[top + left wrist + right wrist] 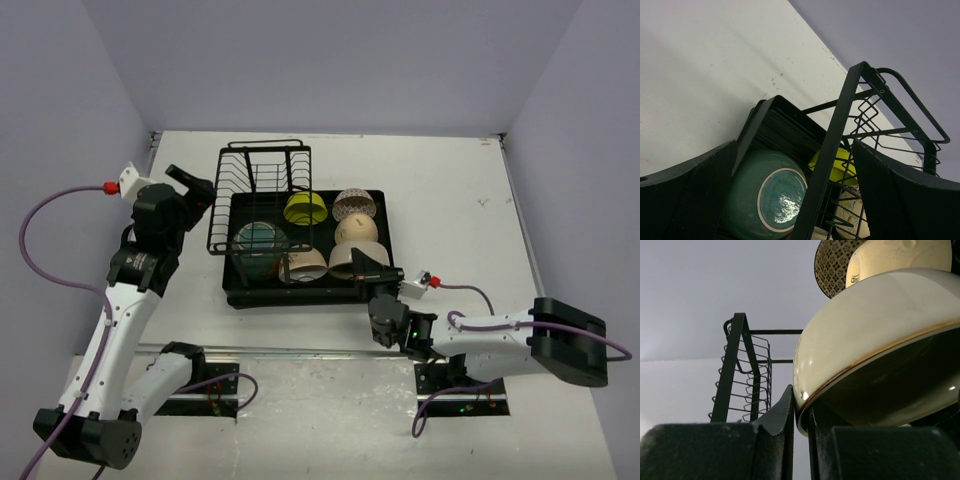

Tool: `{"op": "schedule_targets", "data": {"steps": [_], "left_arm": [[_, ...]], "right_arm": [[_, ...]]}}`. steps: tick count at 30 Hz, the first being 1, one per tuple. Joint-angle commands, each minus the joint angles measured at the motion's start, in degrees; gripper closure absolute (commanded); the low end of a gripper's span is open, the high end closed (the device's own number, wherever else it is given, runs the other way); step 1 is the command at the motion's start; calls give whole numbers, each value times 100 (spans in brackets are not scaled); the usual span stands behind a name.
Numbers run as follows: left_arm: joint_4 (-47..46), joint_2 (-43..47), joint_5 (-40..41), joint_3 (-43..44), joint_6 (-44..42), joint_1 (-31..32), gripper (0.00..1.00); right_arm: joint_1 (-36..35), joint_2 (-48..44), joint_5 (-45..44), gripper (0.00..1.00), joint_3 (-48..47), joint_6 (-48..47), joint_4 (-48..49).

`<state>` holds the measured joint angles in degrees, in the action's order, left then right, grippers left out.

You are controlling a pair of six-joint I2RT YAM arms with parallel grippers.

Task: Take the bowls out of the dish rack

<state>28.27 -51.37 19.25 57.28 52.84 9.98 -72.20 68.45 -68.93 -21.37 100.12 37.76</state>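
The black dish rack (300,296) holds several bowls: a yellow-green bowl (305,208), a brown-patterned one (354,203), a smooth cream one (357,229), a teal one (259,237), a beige one (306,265) and a cream bowl with a brown band (343,258). My right gripper (362,265) is shut on the banded bowl's rim (840,375) at the tray's front right, one finger outside and one inside. My left gripper (197,185) hangs open just left of the rack. Its view looks down on the teal bowl's base (777,195) and the yellow-green bowl (840,167).
The raised wire shelf stands over the rack's left half, and its frame bar (832,145) crosses between my left fingers (690,200). The patterned bowl (832,267) and cream bowl (900,255) sit right behind the held one. Grey walls enclose the white table (450,210).
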Motion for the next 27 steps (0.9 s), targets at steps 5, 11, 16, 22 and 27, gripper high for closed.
{"op": "schedule_targets", "data": {"steps": [5, 11, 16, 22, 27], "left_arm": [[-217, 128, -140, -199, 226, -40, 5], [-217, 119, -123, -208, 314, -31, 5], [-173, 128, -88, -252, 324, -40, 5], [-173, 207, -88, -401, 411, -40, 5], [-164, 233, -26, -428, 403, -40, 5]], "right_arm": [[-136, -787, 609, 100, 45, -537, 893], [-215, -1430, 617, 100, 62, -1116, 434], [-215, -1869, 731, 100, 71, -2065, 749], [-206, -2028, 837, 100, 168, -2743, 1260], [-198, -2063, 924, 100, 238, -2673, 1365]]}}
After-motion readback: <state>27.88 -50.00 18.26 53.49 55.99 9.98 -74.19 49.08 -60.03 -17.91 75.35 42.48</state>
